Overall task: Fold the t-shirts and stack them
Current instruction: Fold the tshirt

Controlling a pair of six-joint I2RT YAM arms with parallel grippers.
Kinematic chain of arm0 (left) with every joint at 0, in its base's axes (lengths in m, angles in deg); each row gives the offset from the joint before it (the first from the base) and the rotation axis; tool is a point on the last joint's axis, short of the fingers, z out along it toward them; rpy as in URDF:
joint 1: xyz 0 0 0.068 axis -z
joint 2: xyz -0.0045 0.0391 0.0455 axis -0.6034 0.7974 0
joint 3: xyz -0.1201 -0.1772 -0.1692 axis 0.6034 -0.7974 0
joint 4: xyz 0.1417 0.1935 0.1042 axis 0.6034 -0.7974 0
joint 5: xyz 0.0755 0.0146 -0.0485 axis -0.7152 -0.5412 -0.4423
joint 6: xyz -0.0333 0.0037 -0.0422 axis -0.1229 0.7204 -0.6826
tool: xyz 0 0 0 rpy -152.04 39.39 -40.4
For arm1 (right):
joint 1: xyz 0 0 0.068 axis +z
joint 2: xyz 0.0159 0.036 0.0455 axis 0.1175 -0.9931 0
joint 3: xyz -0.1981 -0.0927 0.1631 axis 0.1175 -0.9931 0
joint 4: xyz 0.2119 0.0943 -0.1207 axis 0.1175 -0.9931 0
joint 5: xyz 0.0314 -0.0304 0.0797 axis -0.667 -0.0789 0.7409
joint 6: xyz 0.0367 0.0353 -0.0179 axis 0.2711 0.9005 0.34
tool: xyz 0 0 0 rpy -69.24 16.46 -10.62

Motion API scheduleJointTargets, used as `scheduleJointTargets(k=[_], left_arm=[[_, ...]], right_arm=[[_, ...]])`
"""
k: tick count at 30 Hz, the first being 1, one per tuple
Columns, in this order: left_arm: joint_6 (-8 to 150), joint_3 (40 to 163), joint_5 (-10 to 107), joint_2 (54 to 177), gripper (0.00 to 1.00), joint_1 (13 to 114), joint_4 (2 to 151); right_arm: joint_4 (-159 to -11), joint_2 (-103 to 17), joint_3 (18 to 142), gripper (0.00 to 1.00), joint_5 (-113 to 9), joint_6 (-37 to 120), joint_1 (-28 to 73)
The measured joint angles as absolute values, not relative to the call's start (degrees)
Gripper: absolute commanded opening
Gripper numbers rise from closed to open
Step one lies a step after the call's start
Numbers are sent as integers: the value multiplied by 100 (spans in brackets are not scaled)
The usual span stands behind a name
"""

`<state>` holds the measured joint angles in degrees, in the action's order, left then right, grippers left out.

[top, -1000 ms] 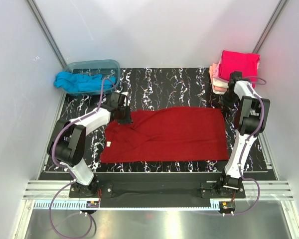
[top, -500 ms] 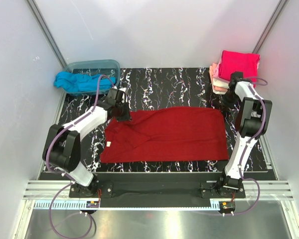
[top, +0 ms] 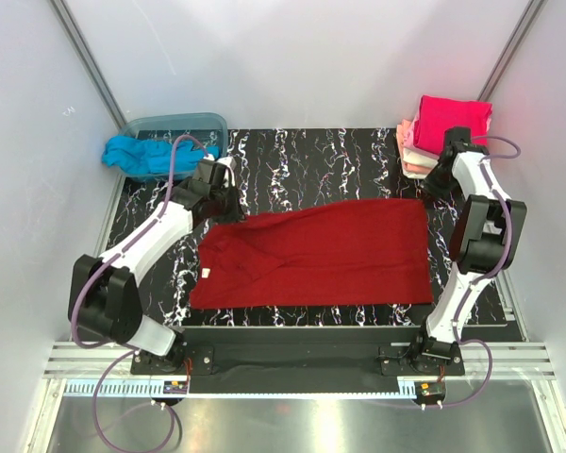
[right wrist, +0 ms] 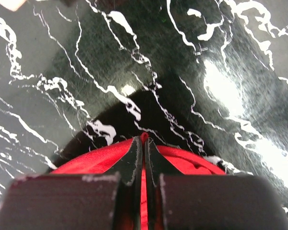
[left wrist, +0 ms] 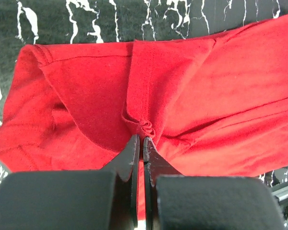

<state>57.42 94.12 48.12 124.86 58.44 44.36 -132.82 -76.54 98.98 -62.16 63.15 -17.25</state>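
Shirt: dark red t-shirt (top: 330,255) is lying spread on table (top: 311,160).
Left gripper (left wrist: 143,140): jaws are pinching a bunched fold.
Right gripper (right wrist: 143,141): jaws are pinching its edge.

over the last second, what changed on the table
The left gripper, shut on the dark red t-shirt, lifted its far left part up off the table. The right gripper, also shut on the shirt, rose, lifting its far right corner. The folded stack, turquoise shirt and tub stayed put.
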Motion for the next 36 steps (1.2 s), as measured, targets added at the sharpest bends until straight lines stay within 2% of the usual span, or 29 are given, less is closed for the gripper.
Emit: scheduleJointTargets(k=[5, 22, 33, 34, 35, 36], left_arm=[[5768, 9412, 4725, 12150, 0, 5844, 4184], [5989, 8575, 4301, 10696, 0, 5844, 3382], [6015, 8149, 4198, 10202, 1, 5846, 3092], [6006, 8070, 4198, 10185, 2, 5863, 3070], [5991, 8002, 4191, 10163, 6, 5894, 3019], [5974, 7963, 4194, 10141, 22, 5922, 2958]], right_arm=[[-13278, -7291, 9594, 0, -6231, 6304, -1725], [-13064, -5475, 7391, 0, -6509, 6269, -1725], [-12858, -5136, 6672, 0, -6638, 6276, -1725], [-12845, -5096, 6595, 4, -6653, 6280, -1727], [-12821, -5044, 6493, 27, -6666, 6300, -1734], [-12806, -4998, 6394, 42, -6670, 6367, -1751]])
